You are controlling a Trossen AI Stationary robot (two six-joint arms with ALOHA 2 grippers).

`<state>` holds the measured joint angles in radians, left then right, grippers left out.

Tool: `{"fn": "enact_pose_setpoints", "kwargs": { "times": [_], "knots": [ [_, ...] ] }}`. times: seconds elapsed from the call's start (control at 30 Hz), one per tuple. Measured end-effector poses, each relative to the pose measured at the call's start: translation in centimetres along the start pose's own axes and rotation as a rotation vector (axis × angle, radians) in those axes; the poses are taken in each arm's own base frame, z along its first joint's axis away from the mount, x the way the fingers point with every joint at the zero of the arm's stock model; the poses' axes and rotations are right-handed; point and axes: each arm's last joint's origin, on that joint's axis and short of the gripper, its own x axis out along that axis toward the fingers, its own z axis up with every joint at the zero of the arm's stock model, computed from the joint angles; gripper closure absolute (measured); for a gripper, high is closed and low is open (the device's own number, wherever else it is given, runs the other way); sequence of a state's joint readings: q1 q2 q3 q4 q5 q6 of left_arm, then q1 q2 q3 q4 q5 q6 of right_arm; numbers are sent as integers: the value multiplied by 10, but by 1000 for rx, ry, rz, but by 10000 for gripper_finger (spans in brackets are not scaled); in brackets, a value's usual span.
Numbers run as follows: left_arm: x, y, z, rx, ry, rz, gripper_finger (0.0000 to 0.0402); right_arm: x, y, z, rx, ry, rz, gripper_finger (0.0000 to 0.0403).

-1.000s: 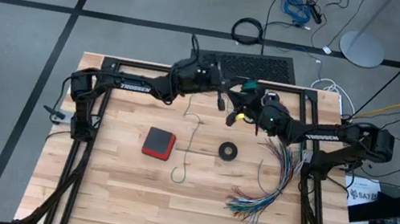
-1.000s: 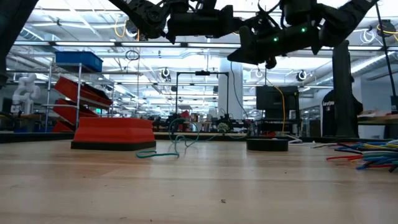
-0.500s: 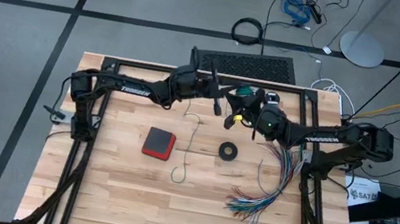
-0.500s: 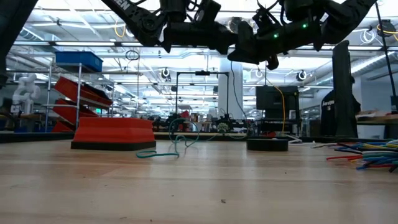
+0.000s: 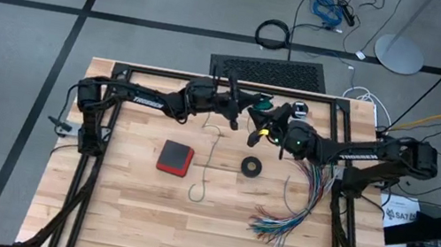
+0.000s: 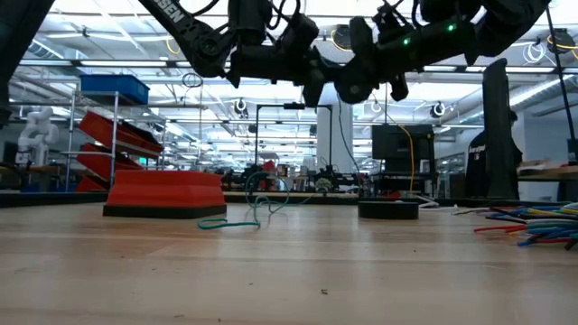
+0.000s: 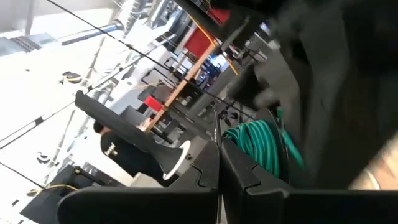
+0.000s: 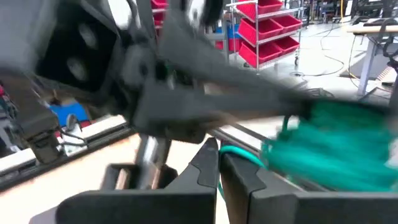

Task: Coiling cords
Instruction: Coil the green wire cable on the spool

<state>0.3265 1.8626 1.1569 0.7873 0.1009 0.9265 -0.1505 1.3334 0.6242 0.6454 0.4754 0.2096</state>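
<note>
**Both grippers raised together over the table's far edge**

The left gripper [image 5: 239, 111] and the right gripper [image 5: 262, 131] hang close together above the table [image 5: 126, 206], each with its fingers pressed together. A coiled bundle of teal-green cord [image 7: 264, 144] sits between them; the left one holds it. A loose stretch of the teal-green cord [image 5: 205, 170] lies on the table between a red box [image 5: 174, 158] and a black ring [image 5: 251, 166]. Multicoloured wires [image 5: 300, 210] fan out nearby.

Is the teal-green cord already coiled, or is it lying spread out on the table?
Partly coiled: a wound bundle of the teal-green cord hangs between both tools above the table, while a loose tail lies spread on the wood.
</note>
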Motion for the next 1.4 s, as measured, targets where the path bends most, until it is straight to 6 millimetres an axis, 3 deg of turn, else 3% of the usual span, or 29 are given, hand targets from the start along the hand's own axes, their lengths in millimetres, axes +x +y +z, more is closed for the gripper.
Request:
{"fn": "enact_pose_setpoints", "kwargs": {
  "times": [0.33, 0.5, 0.67, 0.83, 1.13, 1.4],
  "knots": [
    [-8, -7, -19, 4, 39, -57, 401, -31, -9, 20, -35, 77, -50, 403],
    [-9, -5, -15, -113, -9, -85, 401, -45, -26, 24, -105, 174, -112, 403],
    [-17, 14, -4, -255, -75, -89, 401, -52, -38, 24, -207, 238, -149, 403],
    [-25, 32, 1, -436, -134, -118, 401, -49, -42, 26, -316, 234, -156, 403],
    [-28, 41, 0, -721, -200, -200, 401, -33, -50, 29, -442, 180, -202, 403],
    [-31, 60, 5, -848, -312, -62, 401, -6, -49, 16, -427, 135, -180, 403]
  ]
}}
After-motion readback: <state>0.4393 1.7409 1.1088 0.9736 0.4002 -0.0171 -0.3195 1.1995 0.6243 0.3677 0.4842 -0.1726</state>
